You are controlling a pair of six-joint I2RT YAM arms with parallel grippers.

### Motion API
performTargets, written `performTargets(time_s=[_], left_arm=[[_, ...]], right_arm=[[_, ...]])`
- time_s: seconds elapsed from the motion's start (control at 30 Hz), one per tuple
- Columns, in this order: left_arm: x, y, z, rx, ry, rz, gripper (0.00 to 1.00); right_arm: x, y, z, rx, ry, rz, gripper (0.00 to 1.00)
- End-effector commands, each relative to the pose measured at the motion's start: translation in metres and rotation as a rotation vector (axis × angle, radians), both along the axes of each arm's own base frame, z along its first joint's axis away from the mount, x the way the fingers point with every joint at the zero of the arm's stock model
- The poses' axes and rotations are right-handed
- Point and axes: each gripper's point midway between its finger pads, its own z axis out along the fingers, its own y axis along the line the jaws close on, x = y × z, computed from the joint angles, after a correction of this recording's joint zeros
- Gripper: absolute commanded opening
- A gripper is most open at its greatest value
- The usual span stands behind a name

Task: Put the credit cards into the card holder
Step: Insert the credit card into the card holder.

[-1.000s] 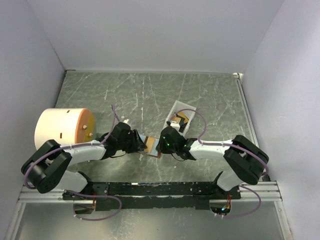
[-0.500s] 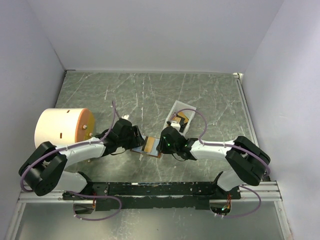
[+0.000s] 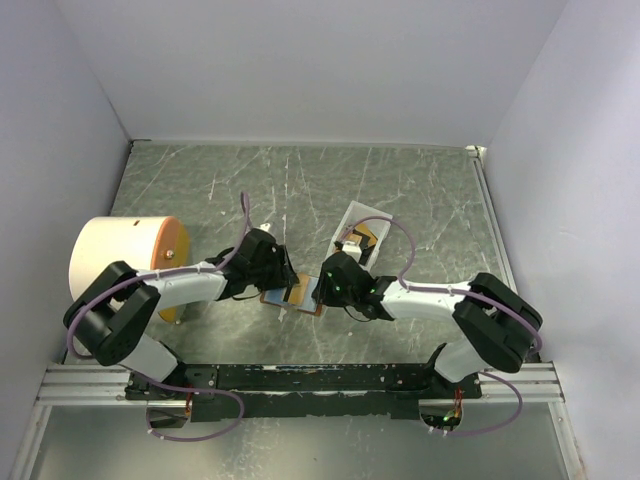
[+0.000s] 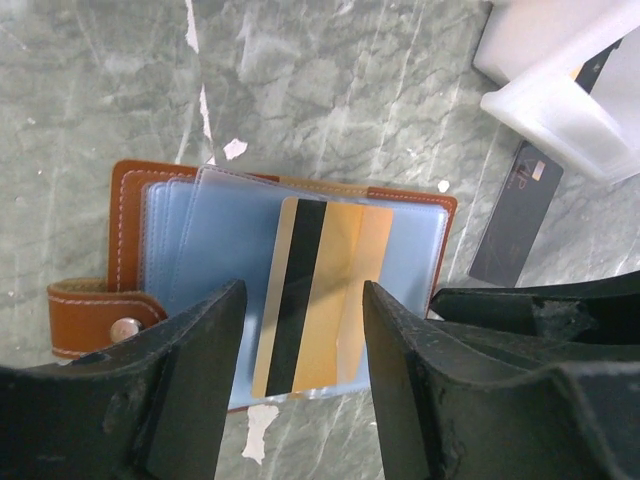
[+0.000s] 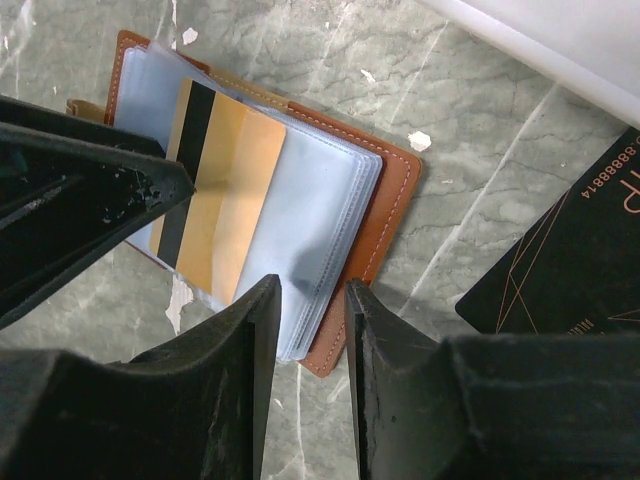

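The card holder (image 4: pixel 130 200) lies open and flat on the table (image 4: pixel 350 80), between the two arms. Its clear sleeves (image 5: pixel 320 210) are fanned upward. A gold card (image 4: pixel 320 295) with a black stripe sits on the front sleeve, its long axis running across the holder's length. I can't tell whether it is fully seated.

The left gripper (image 4: pixel 303 295) hangs right over that card with its jaws apart, one finger to each side, holding nothing. The right gripper (image 5: pixel 310 295) is also parted, with a narrower gap. It hovers over the sleeves' free edge and has no visible grip on anything.

The next move looks to be the left gripper closing at the holder, on the gold card or the sleeve below it. The black card (image 5: pixel 570 260) lies flat on the table just off the holder's right end, between the holder and the white tray (image 4: pixel 545 95), apart from the holder. Its long axis runs on a slant, roughly in line with the gold card's. It is out to the side of the right jaws, not beneath them. The right arm is clearly the nearer one.

By my count there are more than three cards showing: the gold one, the black one, and several in the tray, gold or orange as well as dark. More may be hidden in there. There is one holder, one tray and one cream drum (image 3: pixel 120 255) well off to the left.
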Motion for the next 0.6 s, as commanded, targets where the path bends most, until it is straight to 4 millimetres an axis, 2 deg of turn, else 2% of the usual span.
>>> performTargets(time_s=[0.0,0.2,0.57], left_arm=[[0.007,-0.016,0.008,-0.046,-0.032,-0.039,0.58],[-0.002,-0.022,0.004,-0.102,-0.002,-0.053,0.35],[-0.020,-0.039,0.003,-0.195,0.050,-0.069,0.08]], right_arm=[[0.000,0.001,-0.006,0.005,0.004,-0.008,0.32],[0.000,0.000,-0.014,-0.007,0.017,-0.006,0.32],[0.000,0.003,-0.019,-0.010,0.020,0.007,0.31]])
